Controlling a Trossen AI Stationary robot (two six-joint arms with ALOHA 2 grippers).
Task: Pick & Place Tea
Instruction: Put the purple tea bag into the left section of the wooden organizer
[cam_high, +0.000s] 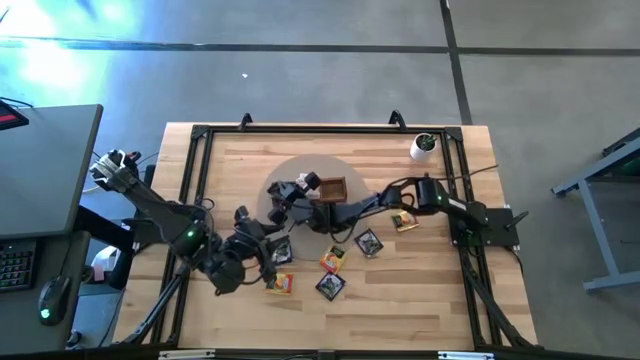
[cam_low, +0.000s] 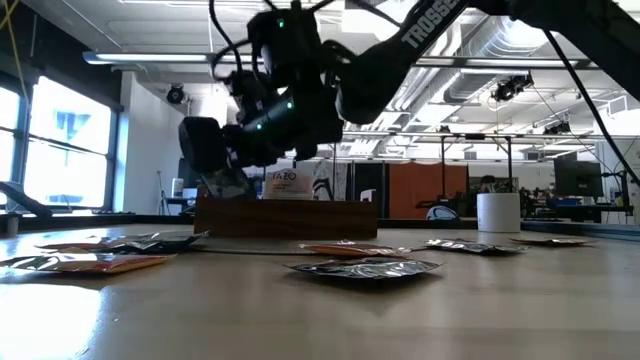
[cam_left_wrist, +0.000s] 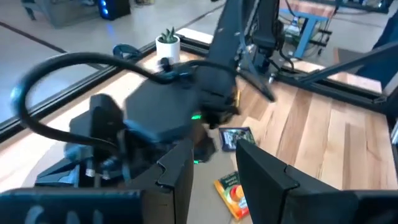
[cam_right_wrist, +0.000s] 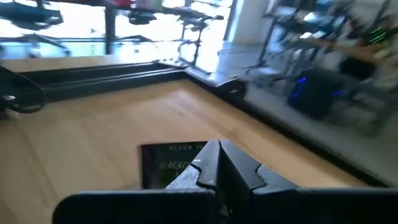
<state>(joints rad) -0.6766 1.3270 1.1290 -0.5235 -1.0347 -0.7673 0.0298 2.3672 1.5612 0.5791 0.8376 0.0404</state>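
Observation:
My right gripper (cam_right_wrist: 217, 163) is shut on a black tea sachet (cam_right_wrist: 169, 165) above the left end of the brown wooden tray (cam_high: 333, 187); in the high view it reaches in from the table's right (cam_high: 285, 192). A white sachet (cam_low: 291, 184) stands upright in the tray. Several more sachets lie flat on the table in front of the tray, among them a dark one (cam_high: 367, 243) and an orange one (cam_high: 332, 260). My left gripper (cam_left_wrist: 214, 171) stands open near the table's front left (cam_high: 268, 248), nothing between its fingers. My right gripper pinches the black sachet by one edge (cam_right_wrist: 198, 163) between its two fingers. The fingers come nearly level from the table's right. The sachet sticks out flat to one side of the fingers, its printed face toward the wrist camera. In the low view it hangs at the tray's left end (cam_low: 228, 186); whether it touches the tray I cannot tell.
A small white cup (cam_high: 424, 146) with green inside stands at the far right corner. A black frame (cam_high: 200, 150) runs around the tabletop. More sachets lie near the front (cam_high: 330, 286) (cam_high: 280, 284) and one beside the right arm (cam_high: 404, 221). My two arms are close together at the centre.

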